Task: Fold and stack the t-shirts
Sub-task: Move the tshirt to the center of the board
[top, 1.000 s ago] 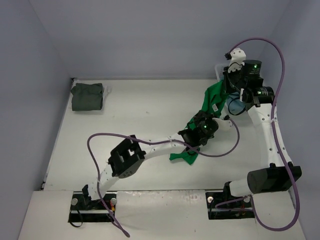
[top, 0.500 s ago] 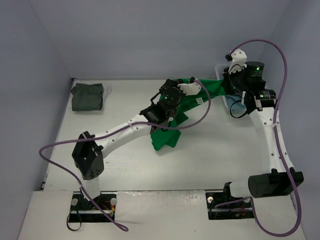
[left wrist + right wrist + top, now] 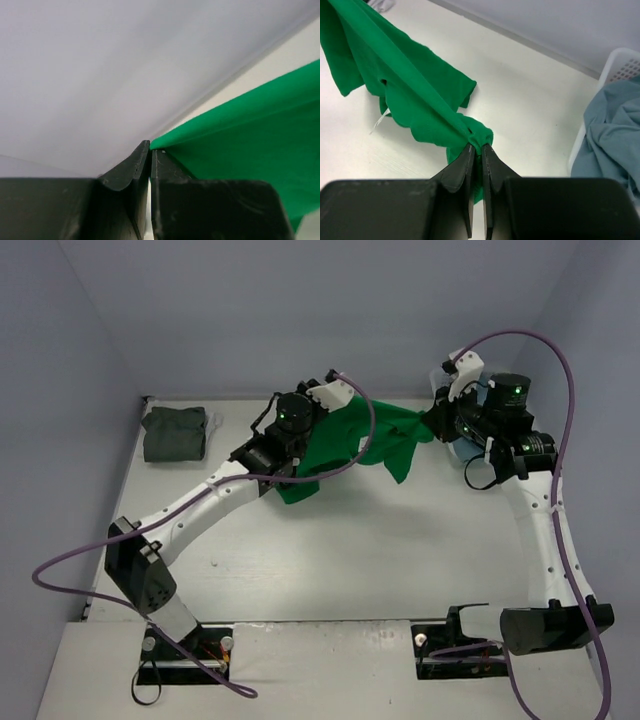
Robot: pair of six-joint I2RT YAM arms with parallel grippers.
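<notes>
The bright green t-shirt (image 3: 365,440) hangs stretched between my two grippers above the back of the table. My left gripper (image 3: 322,398) is shut on one end of it; in the left wrist view its jaws (image 3: 150,150) pinch the green cloth (image 3: 250,130). My right gripper (image 3: 437,420) is shut on the other end; in the right wrist view (image 3: 476,146) the cloth (image 3: 410,95) bunches at the tips. A folded dark olive-grey t-shirt (image 3: 174,433) lies at the back left. The dusty light blue t-shirt (image 3: 612,130) lies in the basket. The white t-shirt is out of view.
The white slatted basket (image 3: 620,65) stands at the back right, mostly behind my right arm in the top view. Walls close in the table at the back and on both sides. Purple cables loop off both arms.
My left gripper has carried its end of the green shirt from the table's middle up to the back left. The shirt has gone from hanging to spread between the grippers. The right gripper moved a little.
</notes>
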